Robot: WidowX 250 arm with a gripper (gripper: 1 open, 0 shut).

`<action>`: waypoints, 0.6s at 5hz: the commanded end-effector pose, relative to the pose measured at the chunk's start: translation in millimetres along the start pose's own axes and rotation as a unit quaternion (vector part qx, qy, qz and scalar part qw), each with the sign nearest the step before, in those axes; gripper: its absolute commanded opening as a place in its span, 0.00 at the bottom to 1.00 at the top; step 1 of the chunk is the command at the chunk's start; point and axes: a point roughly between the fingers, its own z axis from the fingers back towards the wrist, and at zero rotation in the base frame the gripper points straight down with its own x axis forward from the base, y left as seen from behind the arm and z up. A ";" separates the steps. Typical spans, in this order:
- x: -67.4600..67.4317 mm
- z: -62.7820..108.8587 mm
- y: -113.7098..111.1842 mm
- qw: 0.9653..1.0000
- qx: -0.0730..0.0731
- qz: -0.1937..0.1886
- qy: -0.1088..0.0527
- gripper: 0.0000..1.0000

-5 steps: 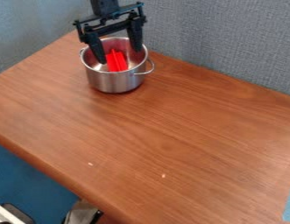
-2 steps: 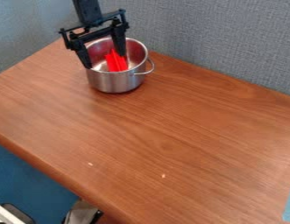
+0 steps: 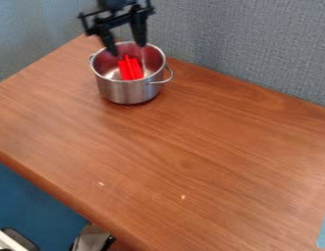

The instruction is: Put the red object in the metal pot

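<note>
The metal pot stands near the far left corner of the wooden table. The red object lies inside it, leaning against the pot's inner wall, with nothing touching it. My gripper hangs just above the pot's far rim, pointing down. Its black fingers are partly drawn together with a gap between them and hold nothing.
The brown wooden table runs from the pot toward the near right. A grey-blue wall stands right behind the pot and the gripper. The table's left edge and front edge drop off to a blue floor area.
The gripper has risen and shifted back from the pot's mouth, and its fingers have come closer together. The red object stays in the pot.
</note>
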 end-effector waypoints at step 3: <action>14.6 42.1 -4.4 0.992 -0.014 0.120 -0.045 0.00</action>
